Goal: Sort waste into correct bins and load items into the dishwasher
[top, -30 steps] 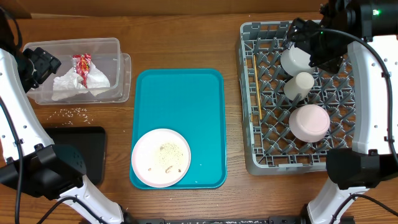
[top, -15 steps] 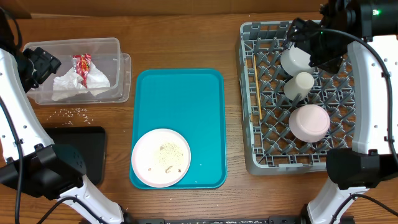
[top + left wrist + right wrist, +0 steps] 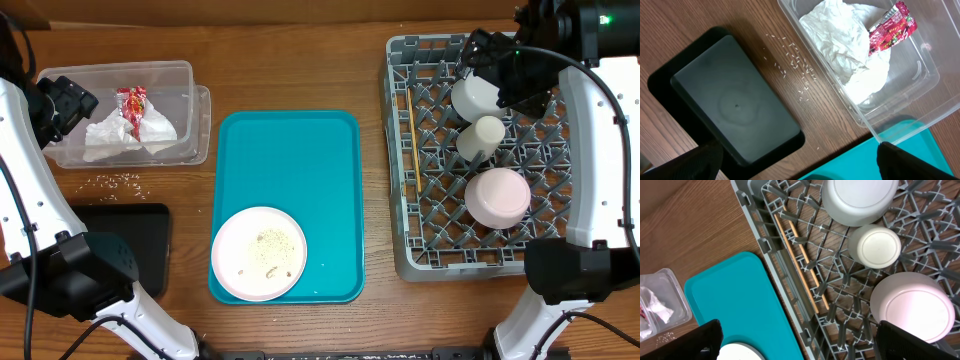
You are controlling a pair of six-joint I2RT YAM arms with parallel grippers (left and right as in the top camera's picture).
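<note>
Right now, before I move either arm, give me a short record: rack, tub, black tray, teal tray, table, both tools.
rack: white bowl, small cup, pink bowl, chopsticks along its left side
tub: napkin, wrapper
black tray: nothing in it
teal tray: plate with crumbs
table: rice grains between tub and black tray
left tool: open, empty, by the tub
right tool: open, empty, over the rack

The left arm (image 3: 22,190) and the right arm (image 3: 600,160) are built of white shells joined by black joints, thin black cables (image 3: 27,280) are run alongside them, and a green light (image 3: 604,19) is lit atop the right one.
</note>
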